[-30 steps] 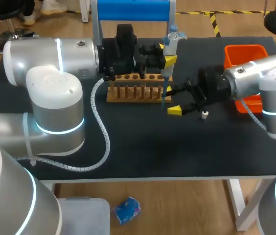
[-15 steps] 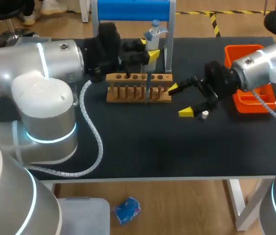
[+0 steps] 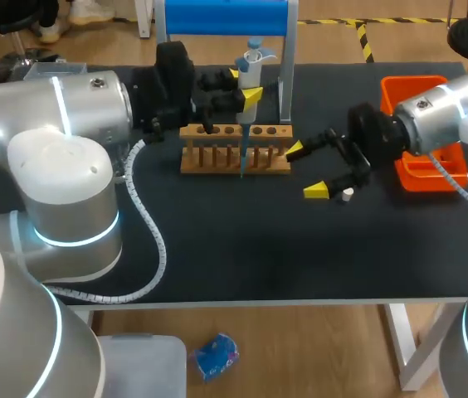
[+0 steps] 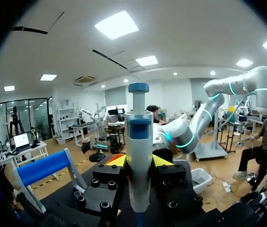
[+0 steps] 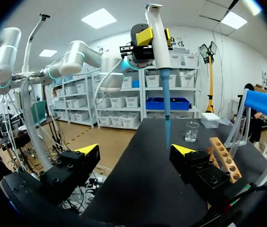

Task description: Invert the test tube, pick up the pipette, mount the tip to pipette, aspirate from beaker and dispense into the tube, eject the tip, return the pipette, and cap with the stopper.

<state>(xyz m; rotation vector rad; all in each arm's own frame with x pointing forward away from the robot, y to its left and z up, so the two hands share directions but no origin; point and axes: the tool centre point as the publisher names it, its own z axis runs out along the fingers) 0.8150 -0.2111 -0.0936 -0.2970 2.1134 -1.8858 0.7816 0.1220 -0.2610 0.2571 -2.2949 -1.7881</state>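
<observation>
My left gripper (image 3: 246,83) is shut on the white pipette (image 3: 251,66) and holds it upright over the wooden tube rack (image 3: 234,153). The pipette's blue tip (image 3: 242,162) hangs in front of the rack's middle. In the left wrist view the pipette (image 4: 139,156) stands between the yellow fingers (image 4: 117,160). My right gripper (image 3: 305,171) stands open to the right of the rack, with nothing between its fingers. A small white stopper (image 3: 348,196) lies just beside it. From the right wrist the pipette (image 5: 158,38) shows ahead of the open gripper (image 5: 136,151), with a glass beaker (image 5: 191,131) beyond. I cannot make out a test tube.
An orange bin (image 3: 421,91) sits at the table's right, partly behind my right arm. The blue-barred pipette stand (image 3: 221,18) is at the back edge behind the rack. The front half of the black table (image 3: 242,249) is bare.
My left arm has carried the pipette leftward, from the rack's right end to its middle. My right gripper has opened wider and drawn back to the right.
</observation>
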